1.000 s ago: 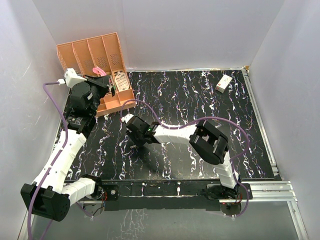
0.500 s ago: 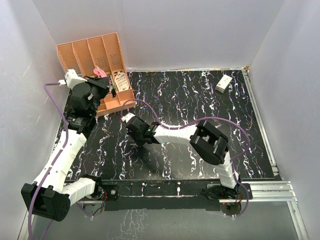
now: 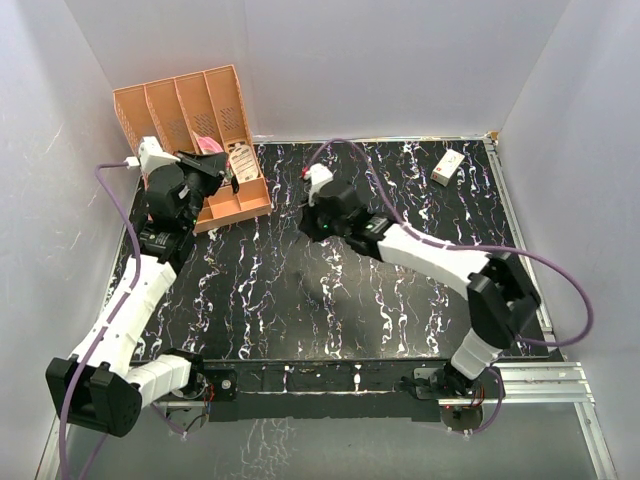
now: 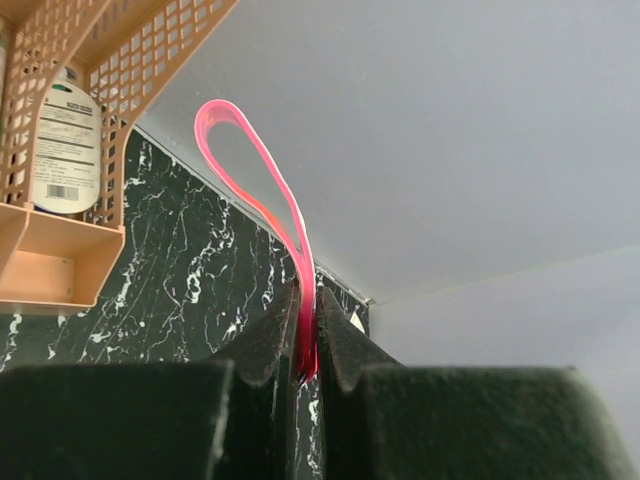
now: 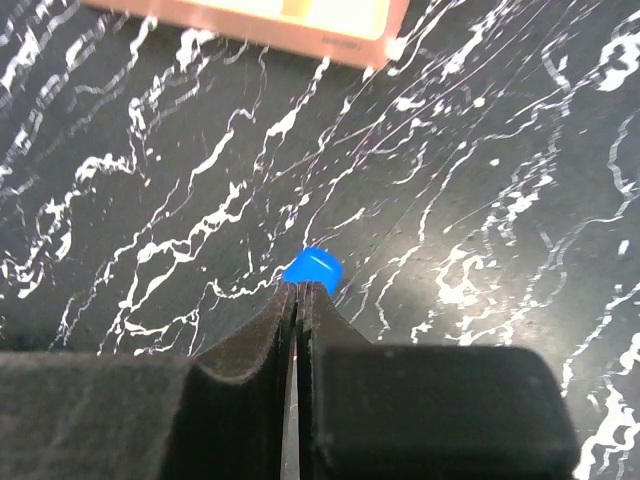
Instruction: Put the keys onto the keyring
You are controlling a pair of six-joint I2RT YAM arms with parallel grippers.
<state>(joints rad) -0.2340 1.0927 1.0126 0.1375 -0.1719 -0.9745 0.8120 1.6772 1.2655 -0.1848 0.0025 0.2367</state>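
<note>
Keyring (image 4: pixel 302 255) is pinched at its lower end by the left gripper (image 4: pixel 305 335), whose jaws are nearly closed on the strap. The pink loop stands lengthwise out past the tips, beside the orange rack (image 3: pixel 190 100). Right gripper (image 5: pixel 297 297) is clamped on the blue key (image 5: pixel 311 270), only its head poking out above the tabletop (image 5: pixel 150 200). Only the top view shows the gap: the loop lies well to that gripper's left, so the key should travel leftward. The dark key hangs just below the left gripper's fingers.
</note>
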